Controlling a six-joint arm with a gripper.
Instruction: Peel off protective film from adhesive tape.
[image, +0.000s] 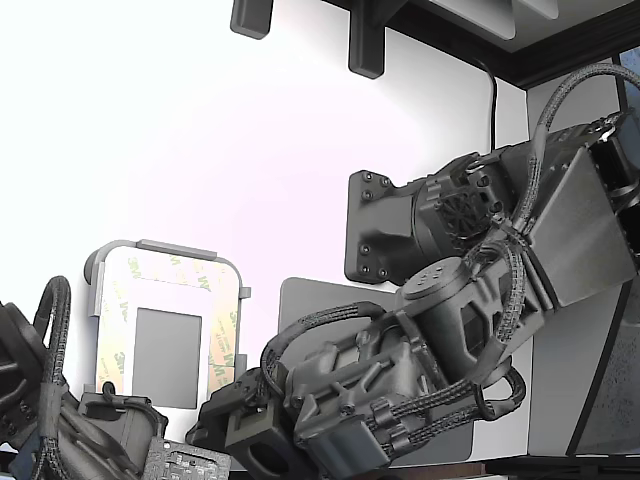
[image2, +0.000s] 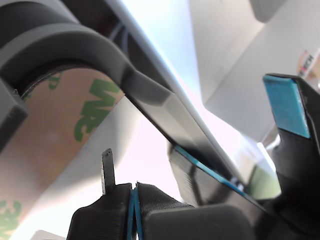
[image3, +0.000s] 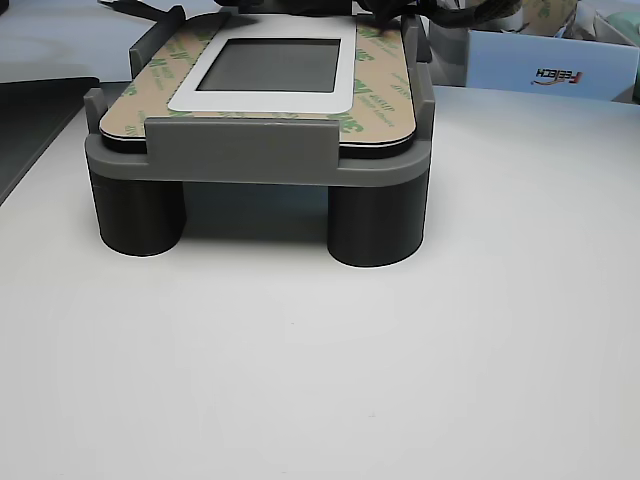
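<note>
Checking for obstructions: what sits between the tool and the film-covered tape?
In the wrist view, only the grey holder's rim crosses between the tool and the film.

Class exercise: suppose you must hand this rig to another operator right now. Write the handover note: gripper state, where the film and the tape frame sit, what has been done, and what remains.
Gripper: shut, holding nothing; its blue-padded fingers are together in the wrist view, close beside the grey fixture.
Protective film: peach-tan, green logos, lying flat on the strips of the adhesive tape framing the grey square on the white plate, which is seated in the fixture.
Done: arm brought near the fixture; no film edge appears lifted.
Left: pinch a film end, peel each strip off, discard.
</note>
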